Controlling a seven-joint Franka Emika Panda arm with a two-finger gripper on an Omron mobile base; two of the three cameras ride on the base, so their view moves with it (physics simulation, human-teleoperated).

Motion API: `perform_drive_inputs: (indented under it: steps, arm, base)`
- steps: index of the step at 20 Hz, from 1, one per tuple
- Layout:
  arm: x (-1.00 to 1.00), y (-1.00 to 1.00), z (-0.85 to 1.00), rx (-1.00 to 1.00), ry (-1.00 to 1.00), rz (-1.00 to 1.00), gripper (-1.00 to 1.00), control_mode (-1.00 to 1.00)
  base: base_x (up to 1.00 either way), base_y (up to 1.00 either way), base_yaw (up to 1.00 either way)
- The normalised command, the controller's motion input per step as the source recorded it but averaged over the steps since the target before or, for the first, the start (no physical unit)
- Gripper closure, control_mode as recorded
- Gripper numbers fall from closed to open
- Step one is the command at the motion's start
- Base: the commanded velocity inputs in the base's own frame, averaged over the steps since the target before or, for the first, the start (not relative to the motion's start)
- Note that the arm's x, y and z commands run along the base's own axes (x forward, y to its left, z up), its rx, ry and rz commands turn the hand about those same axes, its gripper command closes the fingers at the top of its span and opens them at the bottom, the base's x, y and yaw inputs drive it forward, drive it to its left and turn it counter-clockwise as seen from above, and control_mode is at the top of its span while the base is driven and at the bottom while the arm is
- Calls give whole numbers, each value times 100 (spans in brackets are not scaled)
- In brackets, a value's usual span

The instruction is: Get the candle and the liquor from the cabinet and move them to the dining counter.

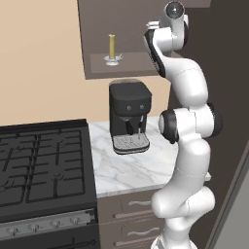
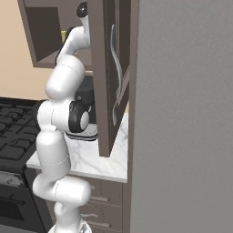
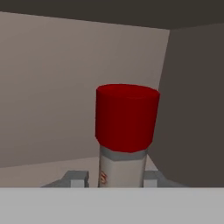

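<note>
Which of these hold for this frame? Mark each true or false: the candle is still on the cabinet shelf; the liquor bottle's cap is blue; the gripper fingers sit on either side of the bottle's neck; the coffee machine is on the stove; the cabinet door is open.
1. The candle stands on the cabinet shelf. True.
2. The cap of the liquor is blue. False: it is red.
3. The gripper has a fingertip on each side of the bottle's neck. True.
4. The coffee machine sits on the stove. False: it stands on the small marble counter beside the stove.
5. The cabinet door is open. True.
</note>
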Motion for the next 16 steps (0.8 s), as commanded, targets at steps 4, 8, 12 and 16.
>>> perform_drive_inputs:
  steps: [4,8,12,16]
  arm:
    - [-54,12,-3,0,-10,0,100,-100]
    - [-66,19,-2,0,-15,0,100,-100]
    - [-70,21,-15,0,-18,0,100,-100]
    - [-76,22,-20,0,-19,0,100,-100]
  base:
    - [0,0,0]
    - [0,0,0]
    - [0,0,0]
    - [0,0,0]
